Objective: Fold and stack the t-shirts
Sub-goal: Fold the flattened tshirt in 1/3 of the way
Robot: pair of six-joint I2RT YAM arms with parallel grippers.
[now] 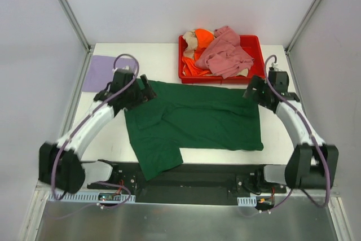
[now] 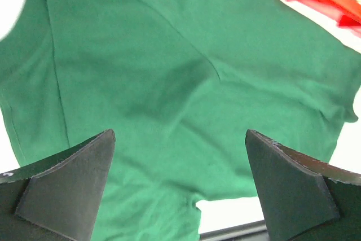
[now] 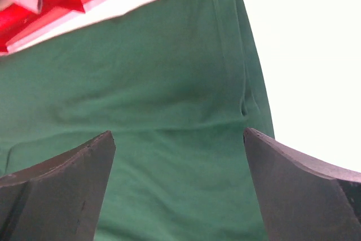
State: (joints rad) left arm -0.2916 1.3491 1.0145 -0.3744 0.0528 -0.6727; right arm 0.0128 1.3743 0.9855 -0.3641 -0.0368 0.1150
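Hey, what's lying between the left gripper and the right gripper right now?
The dark green t-shirt, spread out, fills the stretch between the left gripper and the right gripper. The top view shows it.

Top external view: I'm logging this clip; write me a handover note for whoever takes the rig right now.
Left end effector open, empty, above the dark green t-shirt's far left corner.
Right end effector open, empty, above its far right corner.
Lavender t-shirt lies flat, far left; pink t-shirt, orange t-shirt and beige t-shirt heaped in the red tray.
Done: green one spread out, rumpled.
Left: fold it, stack it, then the tray's three.
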